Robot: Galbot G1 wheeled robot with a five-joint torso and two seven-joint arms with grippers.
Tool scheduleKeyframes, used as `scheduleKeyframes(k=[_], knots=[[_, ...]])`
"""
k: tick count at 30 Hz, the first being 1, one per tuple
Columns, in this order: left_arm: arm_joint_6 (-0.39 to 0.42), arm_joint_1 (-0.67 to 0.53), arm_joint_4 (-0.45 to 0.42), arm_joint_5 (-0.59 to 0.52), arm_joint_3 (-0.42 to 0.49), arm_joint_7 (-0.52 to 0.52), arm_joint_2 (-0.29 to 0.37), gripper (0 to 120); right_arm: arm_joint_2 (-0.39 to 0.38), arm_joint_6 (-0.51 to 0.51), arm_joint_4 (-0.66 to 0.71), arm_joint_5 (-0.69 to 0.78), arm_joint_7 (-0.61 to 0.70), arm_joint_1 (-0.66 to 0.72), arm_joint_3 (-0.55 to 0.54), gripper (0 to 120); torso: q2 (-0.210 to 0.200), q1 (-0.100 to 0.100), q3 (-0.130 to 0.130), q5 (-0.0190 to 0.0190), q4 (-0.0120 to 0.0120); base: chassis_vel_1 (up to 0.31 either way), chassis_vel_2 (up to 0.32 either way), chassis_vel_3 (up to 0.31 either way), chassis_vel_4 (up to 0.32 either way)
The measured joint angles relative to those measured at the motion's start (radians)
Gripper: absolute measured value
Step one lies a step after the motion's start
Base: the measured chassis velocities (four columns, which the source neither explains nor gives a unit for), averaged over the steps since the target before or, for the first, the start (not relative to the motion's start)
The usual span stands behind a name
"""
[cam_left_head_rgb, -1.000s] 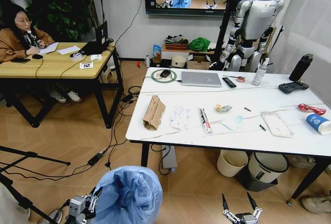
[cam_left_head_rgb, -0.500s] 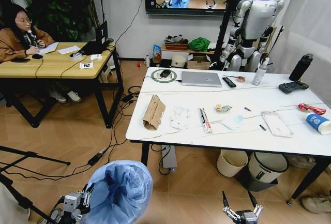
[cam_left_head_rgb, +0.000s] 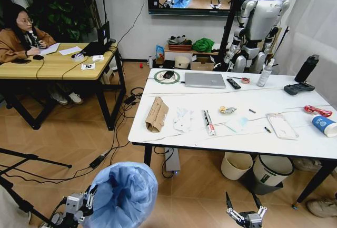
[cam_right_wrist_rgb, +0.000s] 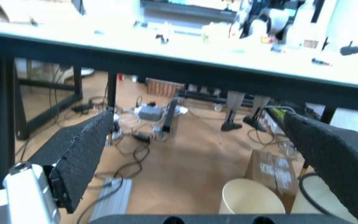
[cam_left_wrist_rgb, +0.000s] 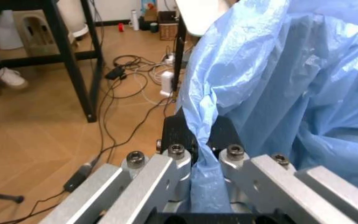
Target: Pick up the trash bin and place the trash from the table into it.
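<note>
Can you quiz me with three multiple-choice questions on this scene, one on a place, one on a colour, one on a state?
1. Where does the flat brown paper bag lie?
A. on the white marble-look table
B. on the floor
C. inside a bin

2. What colour is the crinkled plastic liner of the round trash bin?
A. black
B. light blue
C. green

3. How are the right gripper jaws?
A. shut on a cup
B. shut on nothing
C. open

Answers: 1 A, it rests near the table's left end. 2 B, the left gripper pinches blue film. 3 C, jaws spread apart, nothing between.
</note>
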Motion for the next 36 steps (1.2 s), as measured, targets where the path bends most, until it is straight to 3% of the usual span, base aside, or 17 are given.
scheduleKeyframes(k=[9, 13, 19, 22, 25, 29, 30, 34, 36], knots=[[0.047, -0.01, -0.035, -0.045, 0.012, -0.023, 0.025, 0, -0.001, -0.095, 0.188, 0.093, 0.027, -0.064, -0.026, 100, -0.001, -0.001, 0.0, -0.0001, 0.0, 0.0, 0.0, 0.0, 0.0], [0.06, -0.016, -0.041, -0.051, 0.02, -0.039, 0.036, 0, -0.037, -0.117, 0.246, 0.109, 0.072, -0.078, -0.031, 100, -0.001, -0.001, 0.0, -0.0002, 0.0, 0.0, 0.0, 0.0, 0.0], [0.086, -0.01, -0.065, -0.073, 0.028, -0.054, 0.044, 0, -0.143, -0.183, 0.346, 0.17, 0.101, -0.098, -0.035, 100, -0.001, -0.001, 0.0, 0.0001, -0.0001, 0.0, 0.0, 0.0, 0.0], [0.094, 0.0, -0.083, -0.081, 0.025, -0.058, 0.044, 0, -0.231, -0.29, 0.434, 0.278, 0.122, -0.091, -0.063, 100, -0.001, -0.001, -0.001, 0.0001, -0.0001, 0.0, 0.0, 0.0, 0.0], [0.095, 0.004, -0.087, -0.082, 0.023, -0.06, 0.044, 0, -0.256, -0.32, 0.455, 0.311, 0.134, -0.082, -0.072, 100, -0.001, -0.001, -0.001, -0.0001, 0.0, 0.0, 0.0, 0.0, 0.0], [0.125, 0.029, -0.118, -0.109, 0.016, -0.078, 0.034, 0, -0.395, -0.471, 0.524, 0.434, 0.247, -0.002, -0.115, 100, -0.002, -0.001, -0.001, 0.0002, 0.0, 0.0, 0.0, 0.0, 0.0], [0.125, 0.029, -0.118, -0.109, 0.016, -0.078, 0.034, 0, -0.395, -0.471, 0.524, 0.434, 0.247, -0.002, -0.115, 100, -0.002, -0.001, -0.001, 0.0002, 0.0, 0.0, 0.0, 0.0, 0.0], [0.157, 0.058, -0.149, -0.132, 0.014, -0.089, 0.016, 0, -0.54, -0.579, 0.536, 0.513, 0.302, 0.083, -0.172, 100, -0.002, -0.001, -0.001, 0.0002, 0.0001, 0.0, 0.0, 0.0, 0.0], [0.161, 0.061, -0.154, -0.129, 0.014, -0.09, 0.008, 0, -0.568, -0.6, 0.526, 0.529, 0.312, 0.111, -0.191, 100, -0.002, -0.001, -0.001, 0.0001, 0.0001, 0.0, 0.0, 0.0, 0.0]])
